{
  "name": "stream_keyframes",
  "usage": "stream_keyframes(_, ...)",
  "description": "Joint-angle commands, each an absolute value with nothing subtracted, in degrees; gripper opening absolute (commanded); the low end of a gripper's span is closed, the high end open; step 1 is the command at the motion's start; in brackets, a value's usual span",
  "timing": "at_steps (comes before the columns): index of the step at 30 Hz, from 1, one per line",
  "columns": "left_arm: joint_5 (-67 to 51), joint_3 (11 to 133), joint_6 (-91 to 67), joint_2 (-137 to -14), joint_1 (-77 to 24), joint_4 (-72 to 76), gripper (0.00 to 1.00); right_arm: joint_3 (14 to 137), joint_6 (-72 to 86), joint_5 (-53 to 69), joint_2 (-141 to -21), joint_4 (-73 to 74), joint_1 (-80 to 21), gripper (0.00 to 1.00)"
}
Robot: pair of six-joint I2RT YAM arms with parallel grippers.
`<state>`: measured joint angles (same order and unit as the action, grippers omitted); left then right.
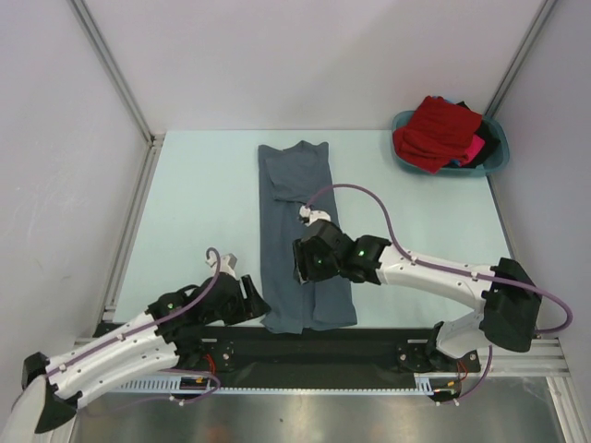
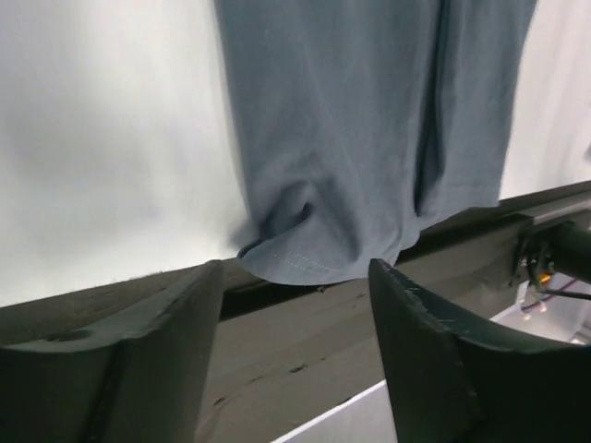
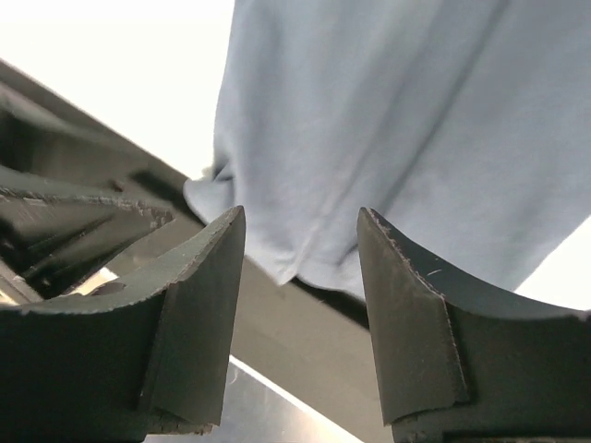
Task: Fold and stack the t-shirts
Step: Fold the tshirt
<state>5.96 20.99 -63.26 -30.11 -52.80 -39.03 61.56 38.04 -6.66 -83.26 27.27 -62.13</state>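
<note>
Grey shirt (image 1: 300, 231): soft knit, folded into a long strip, stitched hem drooping off surface (image 1: 203, 203) edge.
Left gripper (image 2: 295, 272): wide, empty.
Right gripper (image 3: 300, 226): parted, empty.

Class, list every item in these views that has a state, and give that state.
grey t-shirt: folded lengthwise, flat, near hem overhanging the table edge
red t-shirt: crumpled, unfolded, in the teal basin
left hand: open, empty
right hand: open, empty
</note>
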Motion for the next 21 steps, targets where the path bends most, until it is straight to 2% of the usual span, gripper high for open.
stream_keyframes(1, 7.64, 21.71, -67.58, -34.0, -57.89, -38.67, 0.66, 62.76, 33.67, -8.18, -79.46, 27.77, -59.33, 0.56)
stream_keyframes(6, 13.0, 23.9, -74.53, -42.35, -69.06, -41.13, 0.7, 61.27, 32.26, -6.77, -77.0, 27.6, -56.25, 0.56)
stream_keyframes(11, 18.53, 27.51, -76.72, -50.71, -71.54, -46.13, 0.69, 59.24, 32.61, -5.28, -75.06, 26.9, -55.2, 0.56)
stream_keyframes(17, 27.75, 28.13, -79.36, -42.22, -71.54, -49.04, 0.68, 56.43, 33.66, -3.26, -73.74, 24.88, -54.67, 0.56)
stream_keyframes(21, 29.09, 26.99, -80.77, -37.71, -71.54, -49.75, 0.63, 56.42, 33.84, -2.03, -74.44, 24.26, -54.49, 0.56)
